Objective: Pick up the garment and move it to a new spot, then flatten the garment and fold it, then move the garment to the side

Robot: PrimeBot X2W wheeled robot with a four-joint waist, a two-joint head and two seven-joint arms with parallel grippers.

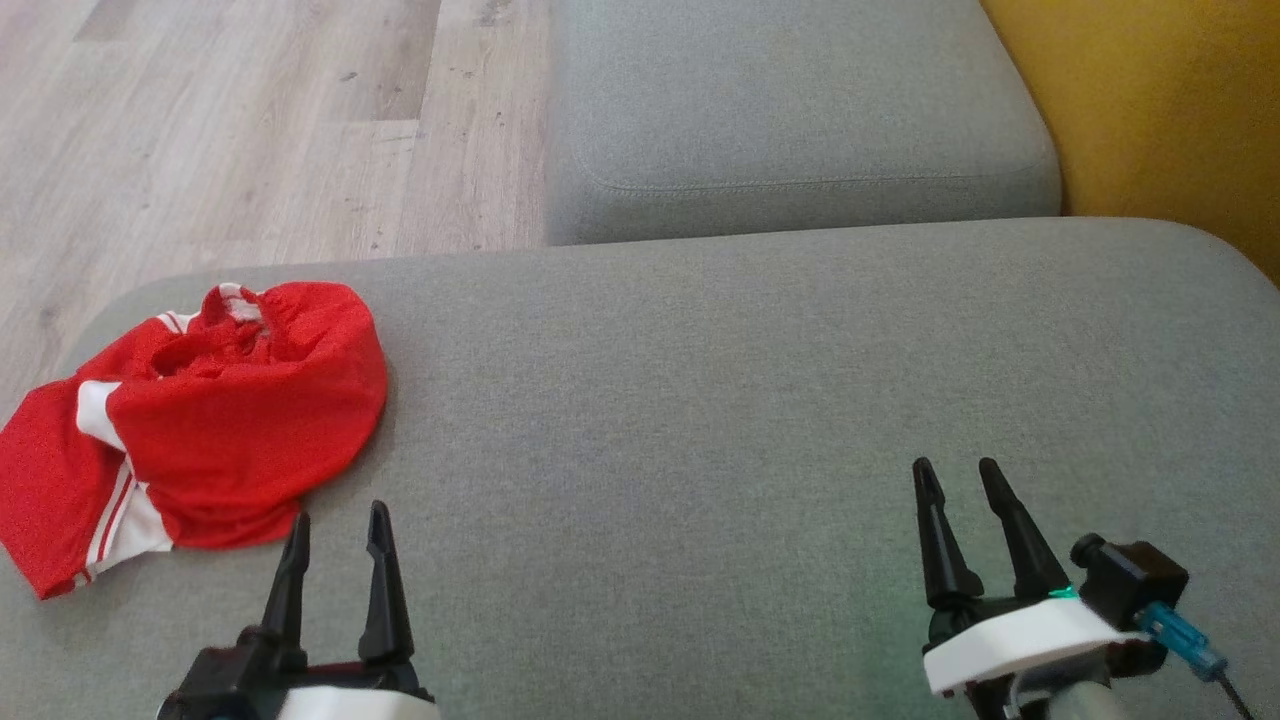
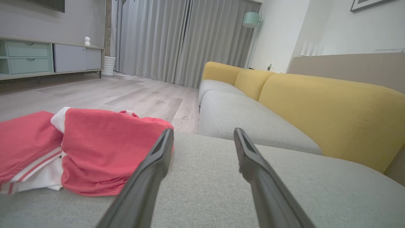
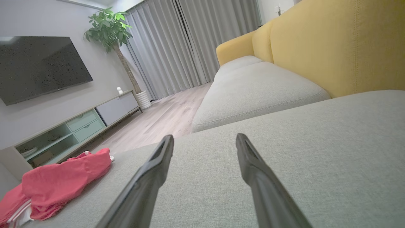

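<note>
Left gripper (image 1: 340, 512): fingers stand apart with nothing between them, low over the grey seat cushion (image 1: 750, 400). Right gripper (image 1: 955, 465): fingers likewise apart and empty, over the same cushion, well apart from the left one, with bare grey cloth under it and ahead of it.

The garment (image 1: 230, 420) lies just ahead of my left gripper and to its left. It is a red piece with white stripes and white panels, crumpled in a loose heap with its elastic waistband uppermost at the far side. It rests on the left end of the seat cushion, and its left edge reaches the cushion's rim. In the head view my left finger's tip meets the heap's near edge; I cannot tell whether it touches the cloth. From my right gripper the garment is well off to the left, across a stretch of open cushion.

Beyond the near cushion, a second grey cushion (image 1: 800, 110) butts against its far edge on the right half. A yellow backrest (image 1: 1160, 110) runs along the right side of both. Left of the second cushion is pale wood floor (image 1: 230, 130).

Farther off, across the floor: a low cabinet (image 3: 79, 126) with green drawers against the wall, a dark television (image 3: 38, 66) mounted above it, a potted plant (image 3: 107, 25) at the cabinet's far end, and grey curtains (image 2: 177, 38) closing the far wall.
</note>
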